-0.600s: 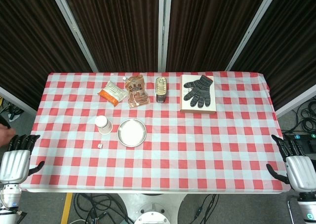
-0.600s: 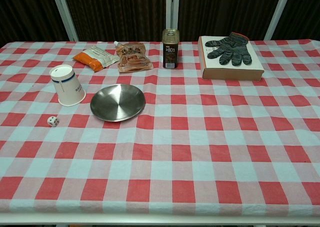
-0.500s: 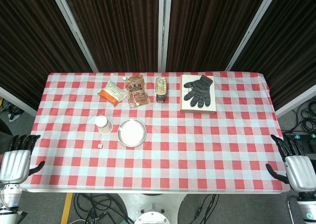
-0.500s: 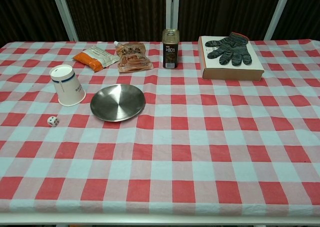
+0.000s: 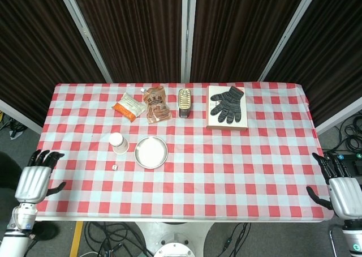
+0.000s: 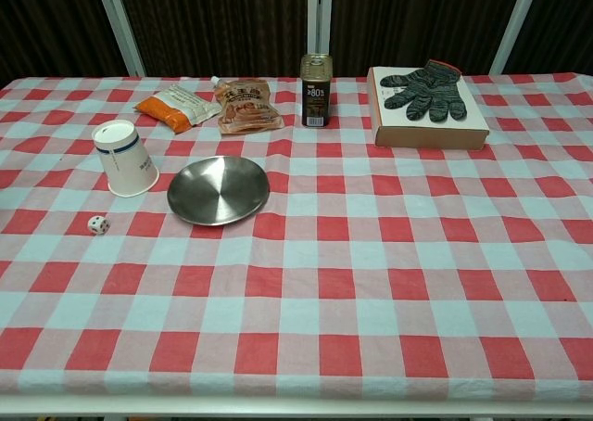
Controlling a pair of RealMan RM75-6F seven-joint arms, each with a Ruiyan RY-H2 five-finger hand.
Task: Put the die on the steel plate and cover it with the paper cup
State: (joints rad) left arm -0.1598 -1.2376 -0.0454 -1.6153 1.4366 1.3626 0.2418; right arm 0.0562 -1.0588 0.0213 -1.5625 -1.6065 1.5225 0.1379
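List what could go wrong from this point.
1. The die is small and lies flat on the cloth, so the left hand may fumble it or knock it away.
2. The cup stands upside down right behind the die; reaching fingers could tip it.
3. The plate is shallow, so a dropped die might roll off.

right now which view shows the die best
The chest view. There the die is close enough to show dark pips on its faces, lying on the cloth in front of the paper cup and left of the steel plate. In the head view it is only a tiny white speck.
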